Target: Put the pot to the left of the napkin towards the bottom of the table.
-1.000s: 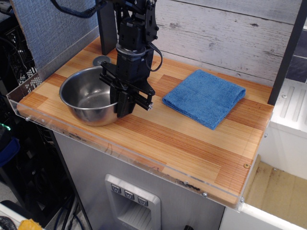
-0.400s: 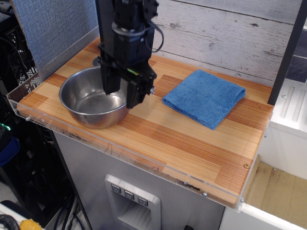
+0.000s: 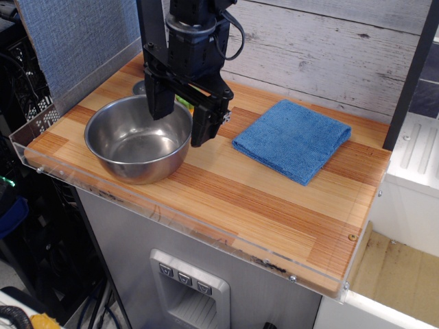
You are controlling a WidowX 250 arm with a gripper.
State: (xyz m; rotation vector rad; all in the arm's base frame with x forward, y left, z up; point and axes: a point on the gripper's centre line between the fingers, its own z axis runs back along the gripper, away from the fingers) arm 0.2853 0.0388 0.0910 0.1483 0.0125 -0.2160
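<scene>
The shiny steel pot (image 3: 134, 144) sits on the wooden table (image 3: 260, 205) near its front left corner, to the left of the folded blue napkin (image 3: 293, 139). My black gripper (image 3: 180, 118) hangs above the pot's right rim with its fingers spread wide apart, open and empty. One finger (image 3: 156, 101) is over the pot's inside, the other finger (image 3: 204, 125) is outside the rim. Neither finger touches the pot.
A small grey round thing (image 3: 140, 88) lies behind the pot at the back left, partly hidden by the arm. A clear acrylic edge (image 3: 171, 216) runs along the table's front and left side. A grey plank wall (image 3: 329, 48) stands behind.
My gripper has let go of the pot's right rim, opened wide and risen. The pot has stayed at the front left.
</scene>
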